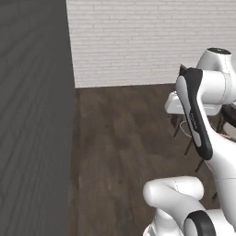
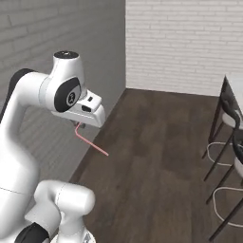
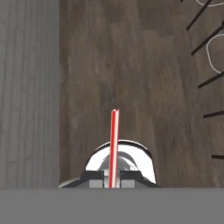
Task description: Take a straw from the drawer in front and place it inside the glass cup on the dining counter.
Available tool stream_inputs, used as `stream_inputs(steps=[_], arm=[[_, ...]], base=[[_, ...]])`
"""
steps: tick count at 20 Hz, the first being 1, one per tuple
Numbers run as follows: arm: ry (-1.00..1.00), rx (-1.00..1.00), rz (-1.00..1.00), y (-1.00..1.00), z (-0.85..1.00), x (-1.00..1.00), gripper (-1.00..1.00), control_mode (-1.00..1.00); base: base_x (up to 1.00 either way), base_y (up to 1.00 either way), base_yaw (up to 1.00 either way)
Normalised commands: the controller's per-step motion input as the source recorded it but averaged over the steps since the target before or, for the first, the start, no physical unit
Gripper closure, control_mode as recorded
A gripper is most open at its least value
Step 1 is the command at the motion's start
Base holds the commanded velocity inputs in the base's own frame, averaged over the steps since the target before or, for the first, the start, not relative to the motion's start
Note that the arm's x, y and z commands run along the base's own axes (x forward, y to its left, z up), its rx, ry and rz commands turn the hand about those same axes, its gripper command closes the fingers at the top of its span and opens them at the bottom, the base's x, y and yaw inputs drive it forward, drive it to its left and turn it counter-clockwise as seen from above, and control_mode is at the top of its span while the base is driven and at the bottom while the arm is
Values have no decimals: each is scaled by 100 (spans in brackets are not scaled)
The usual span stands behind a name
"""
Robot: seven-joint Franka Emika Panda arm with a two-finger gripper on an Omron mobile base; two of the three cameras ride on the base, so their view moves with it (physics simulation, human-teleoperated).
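Nearest in the hand view, at 6 o'clock, the hand [image 3: 114,183] is seen clenched on the straw [image 3: 114,146], w/ the dark fingertips [image 3: 97,176] pressed to either side of it. The straw is shown as a thin red-pink line running from between the tips straight toward 12 o'clock, ending over the floor [image 3: 131,65] approx. mid-picture. In the right base view the hand [image 2: 79,126] is tucked under the white wrist at approx. 9 o'clock of the picture, and the straw [image 2: 91,144] is held by its short bent end, the long part slanting down toward 4 o'clock, clear of the floor and touching nothing else. In the left base view the upper arm is seen at 3 o'clock. Below and beyond the hand, dark wood planks are laid across the floor [image 2: 156,156]. A grey wall [image 2: 42,52] is seen at 9–10 o'clock in the right base view. Bar stools [image 2: 223,142] w/ thin dark legs are stood at 3–4 o'clock, and the edge of the dining bench [image 2: 233,90] is glimpsed just behind them. Farthest, a white brick wall [image 2: 185,42] is seen at 12–1 o'clock.
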Motion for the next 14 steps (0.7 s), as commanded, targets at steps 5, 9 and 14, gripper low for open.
stream_inputs(steps=[5, 9, 14], arm=[[0, 0, 0, 0, 0, 0, 100, 100], [0, 0, 0, 0, 0, 0, 100, 100], [0, 0, 0, 0, 0, 0, 100, 100]], base=[[100, 12, -34], [100, 26, -38], [100, 29, -41]])
